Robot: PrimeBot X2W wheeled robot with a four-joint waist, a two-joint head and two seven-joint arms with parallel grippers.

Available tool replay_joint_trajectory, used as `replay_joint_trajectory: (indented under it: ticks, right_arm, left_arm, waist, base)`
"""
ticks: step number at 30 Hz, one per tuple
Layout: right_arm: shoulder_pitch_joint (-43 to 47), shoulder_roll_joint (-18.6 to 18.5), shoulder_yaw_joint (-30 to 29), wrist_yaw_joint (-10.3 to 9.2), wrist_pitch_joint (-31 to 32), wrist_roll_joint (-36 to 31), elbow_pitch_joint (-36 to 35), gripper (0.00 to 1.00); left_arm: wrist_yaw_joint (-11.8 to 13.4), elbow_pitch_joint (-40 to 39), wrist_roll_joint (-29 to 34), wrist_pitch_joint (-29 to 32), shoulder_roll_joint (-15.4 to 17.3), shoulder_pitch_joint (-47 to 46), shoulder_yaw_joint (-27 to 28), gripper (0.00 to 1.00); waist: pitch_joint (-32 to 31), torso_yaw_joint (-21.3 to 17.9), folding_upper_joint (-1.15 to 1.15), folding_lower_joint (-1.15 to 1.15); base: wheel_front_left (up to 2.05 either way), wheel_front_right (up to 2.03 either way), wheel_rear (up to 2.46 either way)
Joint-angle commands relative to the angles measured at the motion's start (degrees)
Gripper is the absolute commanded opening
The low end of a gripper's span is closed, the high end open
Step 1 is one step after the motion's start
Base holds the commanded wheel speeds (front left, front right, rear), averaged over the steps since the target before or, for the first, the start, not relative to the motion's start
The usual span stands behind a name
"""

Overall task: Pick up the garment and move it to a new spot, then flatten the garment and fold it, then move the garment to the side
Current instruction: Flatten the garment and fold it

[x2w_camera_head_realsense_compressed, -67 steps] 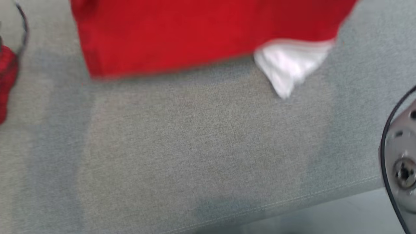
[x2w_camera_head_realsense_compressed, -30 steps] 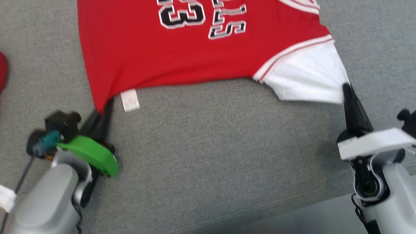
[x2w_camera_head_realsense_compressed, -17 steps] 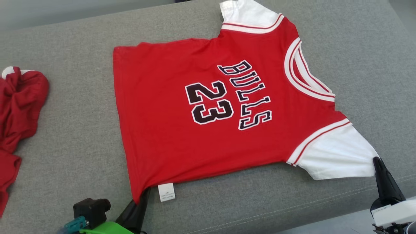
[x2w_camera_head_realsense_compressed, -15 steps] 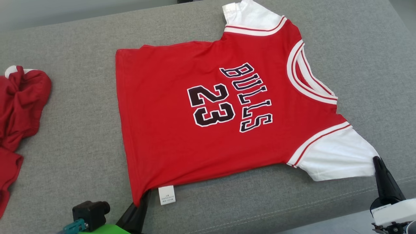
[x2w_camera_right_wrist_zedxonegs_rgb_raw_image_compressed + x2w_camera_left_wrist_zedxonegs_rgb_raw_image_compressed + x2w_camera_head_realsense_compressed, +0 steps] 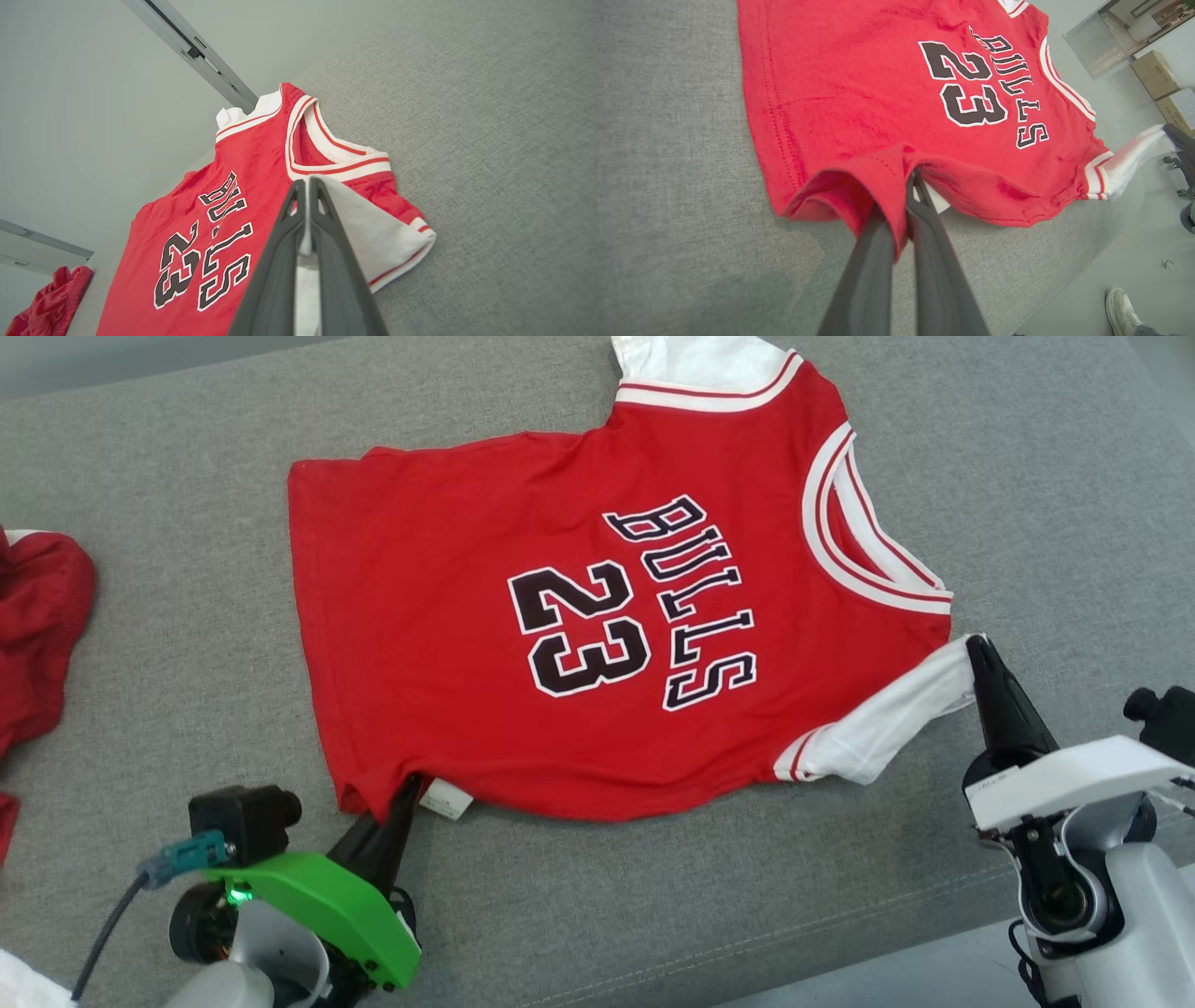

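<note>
red BULLS 23 jersey with white sleeves (image 5: 579, 616) lies print-up on grey fabric surface (image 5: 653, 915). left tool (image 5: 404, 791) is clamped tight on its near hem corner, corner lifted. right tool (image 5: 977, 651) is clamped tight on the near white sleeve's edge.

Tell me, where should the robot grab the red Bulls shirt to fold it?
At its two near corners, from the robot's side: the hem corner and the white sleeve. The shirt lies flat sideways, so those loose edges face the robot. The left gripper and right gripper are shut on them.
</note>
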Motion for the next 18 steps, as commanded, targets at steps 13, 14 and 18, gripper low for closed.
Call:
replay_joint_trajectory:
  ticks: [13, 14, 18]
  right_arm:
    - [-16.0, -1.2, 1.3, -0.05, -1.7, -5.8, 14.3, 0.0]
    - [-17.0, -1.1, 1.8, -0.05, -2.0, -6.2, 15.5, 0.0]
    - [-20.1, -1.0, 3.1, -0.05, -3.0, -6.9, 18.8, 0.0]
  left_arm:
    - [1.3, 2.3, -1.3, 8.6, 1.9, -12.3, 1.9, 0.0]
    - [1.3, 2.9, -1.1, 9.3, 1.9, -13.0, 1.7, 0.0]
    - [1.1, 4.6, -1.6, 11.0, 1.6, -14.8, 1.2, 0.0]
  waist:
    - [2.4, -0.2, 0.45, 0.01]
    - [2.7, -0.2, 0.45, 0.01]
    - [3.5, -0.3, 0.45, 0.01]
  base:
    - [0.0, 0.0, 0.0]
    - [0.0, 0.0, 0.0]
    - [0.0, 0.0, 0.0]
